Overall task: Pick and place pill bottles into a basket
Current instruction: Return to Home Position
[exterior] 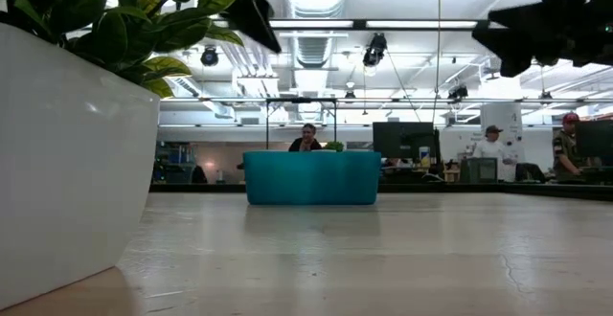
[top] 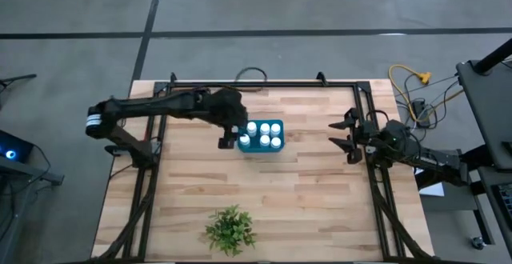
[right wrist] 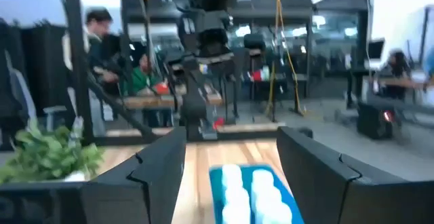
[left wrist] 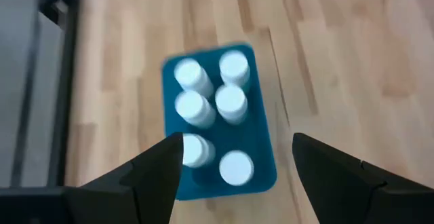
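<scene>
The teal-blue basket [top: 262, 137] stands on the wooden table, a little left of the middle; it also shows in the low view [exterior: 312, 178]. Several white pill bottles [left wrist: 210, 106] stand upright inside it. My left gripper [top: 232, 136] is open and empty above the basket's left end, its fingers pointing down over it in the left wrist view [left wrist: 237, 163]. My right gripper [top: 349, 138] is open and empty near the table's right edge, level, facing the basket [right wrist: 254, 190].
A green plant in a white pot [top: 230, 230] stands near the table's front edge and fills the left of the low view [exterior: 67, 153]. Black frame rails [top: 376, 192] run along the table's sides. People sit at desks in the room beyond.
</scene>
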